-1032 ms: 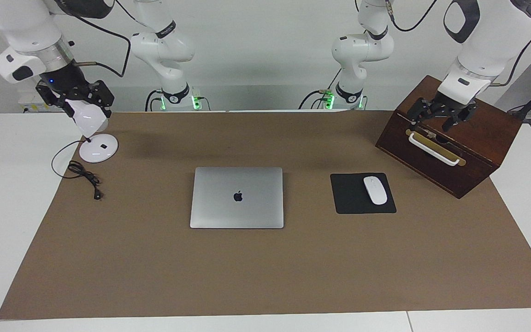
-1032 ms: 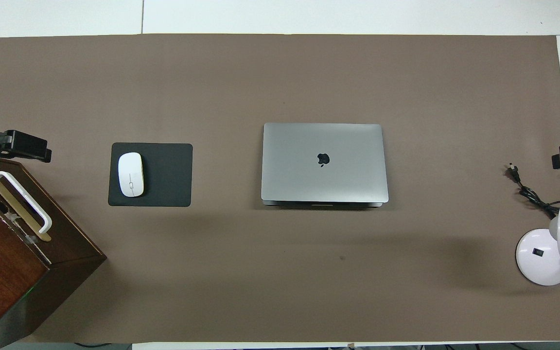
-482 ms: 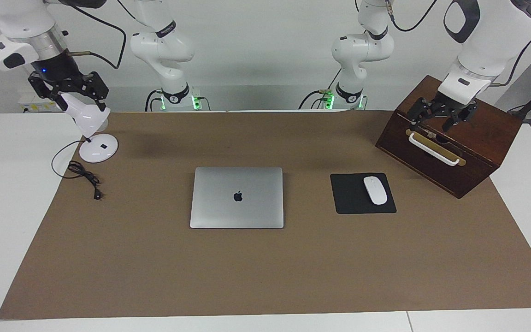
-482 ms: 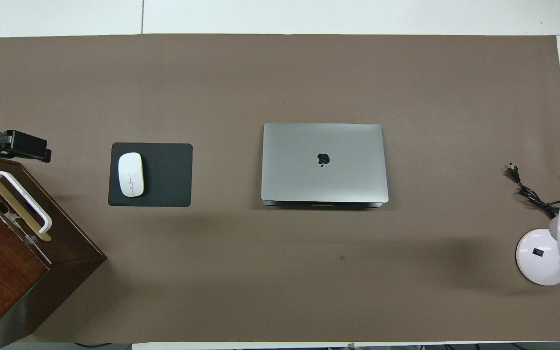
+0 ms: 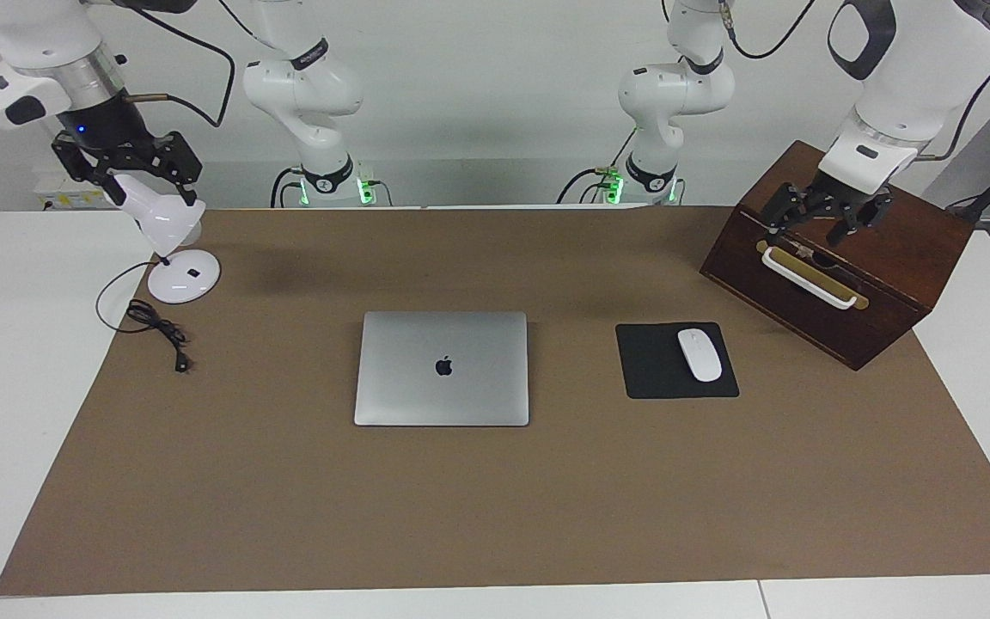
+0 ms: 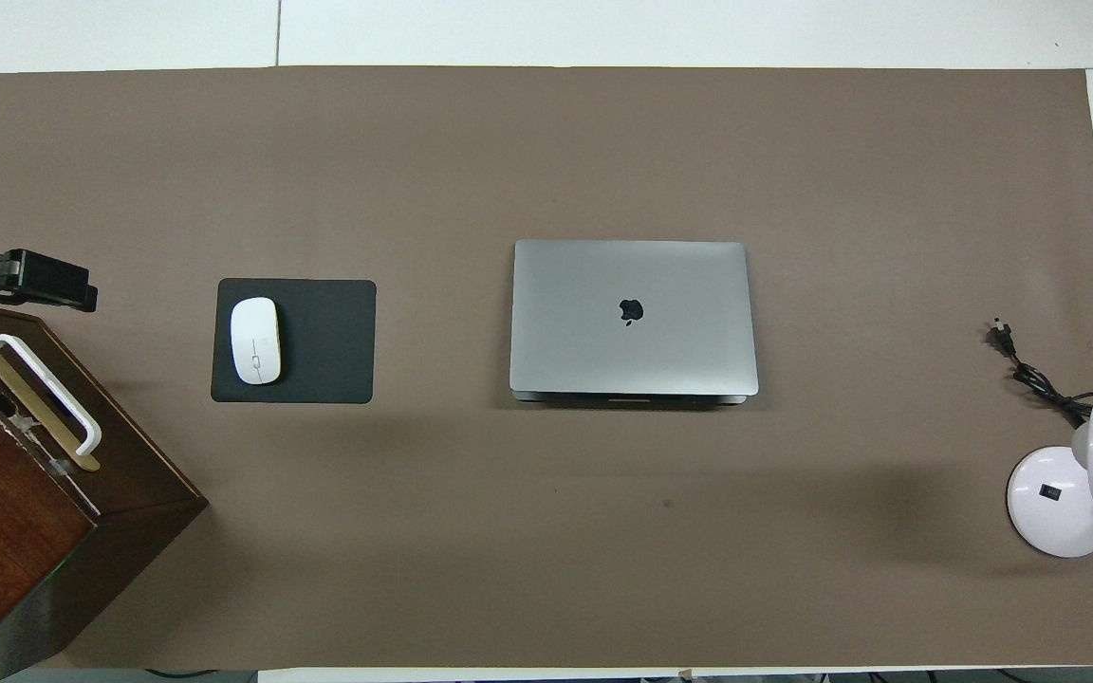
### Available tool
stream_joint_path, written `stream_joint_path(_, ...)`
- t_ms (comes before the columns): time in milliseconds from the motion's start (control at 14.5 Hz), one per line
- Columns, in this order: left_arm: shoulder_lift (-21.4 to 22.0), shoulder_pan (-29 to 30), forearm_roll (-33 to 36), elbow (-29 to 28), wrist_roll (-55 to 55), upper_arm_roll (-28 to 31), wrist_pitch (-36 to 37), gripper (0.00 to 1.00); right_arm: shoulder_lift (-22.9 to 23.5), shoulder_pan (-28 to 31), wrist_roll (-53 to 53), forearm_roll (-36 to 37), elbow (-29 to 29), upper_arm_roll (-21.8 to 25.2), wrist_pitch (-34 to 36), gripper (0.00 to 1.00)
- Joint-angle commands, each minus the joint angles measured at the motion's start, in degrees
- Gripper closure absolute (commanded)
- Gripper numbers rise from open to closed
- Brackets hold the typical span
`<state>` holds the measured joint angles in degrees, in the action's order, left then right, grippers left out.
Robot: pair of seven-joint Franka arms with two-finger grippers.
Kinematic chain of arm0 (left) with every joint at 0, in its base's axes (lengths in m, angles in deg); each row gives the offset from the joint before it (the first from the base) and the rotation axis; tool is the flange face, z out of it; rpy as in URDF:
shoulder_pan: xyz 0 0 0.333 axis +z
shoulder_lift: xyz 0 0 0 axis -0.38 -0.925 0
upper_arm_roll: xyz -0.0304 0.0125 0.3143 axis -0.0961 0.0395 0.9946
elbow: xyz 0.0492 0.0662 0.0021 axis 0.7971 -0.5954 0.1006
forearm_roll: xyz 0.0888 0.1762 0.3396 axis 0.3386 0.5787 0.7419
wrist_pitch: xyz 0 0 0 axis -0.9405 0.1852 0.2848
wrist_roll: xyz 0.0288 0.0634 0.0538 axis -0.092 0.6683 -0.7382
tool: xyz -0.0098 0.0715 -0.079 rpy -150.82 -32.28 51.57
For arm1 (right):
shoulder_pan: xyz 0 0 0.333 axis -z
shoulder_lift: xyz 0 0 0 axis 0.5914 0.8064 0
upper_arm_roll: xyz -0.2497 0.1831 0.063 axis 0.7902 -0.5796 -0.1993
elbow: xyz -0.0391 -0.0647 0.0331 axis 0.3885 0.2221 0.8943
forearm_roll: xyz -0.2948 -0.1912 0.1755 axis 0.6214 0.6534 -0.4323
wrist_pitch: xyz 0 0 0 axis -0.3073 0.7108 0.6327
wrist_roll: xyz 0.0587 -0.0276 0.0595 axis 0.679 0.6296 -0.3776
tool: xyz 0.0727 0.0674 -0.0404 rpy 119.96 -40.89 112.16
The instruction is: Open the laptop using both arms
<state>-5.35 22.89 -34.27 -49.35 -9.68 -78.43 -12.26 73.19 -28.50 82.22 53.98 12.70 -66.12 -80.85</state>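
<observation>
The laptop (image 5: 442, 368) lies closed and flat in the middle of the brown mat (image 5: 495, 516), its lid with the dark apple logo facing up. It is well apart from both grippers, and neither of them touches it.

The left gripper (image 5: 820, 220) hangs in the air in front of the brown wooden box (image 5: 882, 284), off the end of the box's white handle (image 5: 807, 277). Its fingers are spread apart and hold nothing. From this gripper, the laptop is toward the middle of the table and about as far from the robots. Between the left gripper and the laptop there is the black mouse pad (image 5: 658, 365), and the white mouse (image 5: 699, 353) rests on it, on the part closer to the box.

The right gripper (image 5: 127, 168) is up in the air at the right arm's end of the table, farther from the robots than the white head of the desk lamp (image 5: 167, 222). Whether it touches the lamp head, I cannot tell. Its fingers look spread wide, with nothing between them. The round base of the lamp stands on the corner of the mat, and the black cord (image 5: 155, 331) with its plug lies on the mat just beside the base. From this gripper too, the laptop is toward the middle of the table, well apart.
</observation>
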Motion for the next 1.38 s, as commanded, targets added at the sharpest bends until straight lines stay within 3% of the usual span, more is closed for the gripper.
stream_joint_path(0, 0.6, 0.3, 1.2, -0.1, -0.5, -0.4, 0.1, 0.00, -0.8, 1.2, -1.8, -0.7, 0.5, 0.0, 0.9, 0.00)
stream_joint_path(275, 0.5, -0.1, 1.2, -0.1, -0.8, -0.4, -0.8, 0.00, -0.8, 2.3, -4.0, -1.9, 3.0, 0.1, -2.0, 0.00)
stream_joint_path(482, 0.5, 0.1, 1.1, -0.3, -1.0, -0.4, -1.6, 0.00, -0.9, 3.3, -1.2, -8.6, 8.5, 0.3, -10.4, 0.00)
stream_joint_path(550, 0.4, 0.1, 1.1, -0.3, -0.9, -0.4, -1.8, 0.05, -0.9, 3.3, 0.5, -11.8, 10.7, 0.3, -13.5, 0.00)
stream_joint_path(619, 0.5, 0.3, 1.1, -0.3, -0.9, -0.4, -1.8, 0.19, -0.9, 3.2, 3.3, -13.9, 12.6, 0.3, -16.1, 0.00)
stream_joint_path(688, 0.5, 0.4, 1.1, -0.3, -1.0, -0.4, -1.5, 0.42, -0.9, 2.5, 5.8, -15.5, 14.6, 0.3, -19.1, 0.00)
stream_joint_path(826, 0.6, 1.0, 1.1, -0.4, -1.0, -0.3, -1.6, 1.00, -0.9, 0.7, 9.8, -18.3, 18.4, 0.1, -25.5, 0.00)
stream_joint_path(1032, 0.6, 2.1, 1.0, -0.6, -0.4, -0.4, -3.1, 1.00, -1.9, -4.1, 23.2, -22.2, 23.5, 0.0, -32.8, 0.00)
stream_joint_path(1307, 2.0, 1.1, -1.9, -6.2, 0.6, -0.6, -11.8, 1.00, -3.1, -11.8, 37.5, -25.2, 31.0, 0.0, -44.2, 0.00)
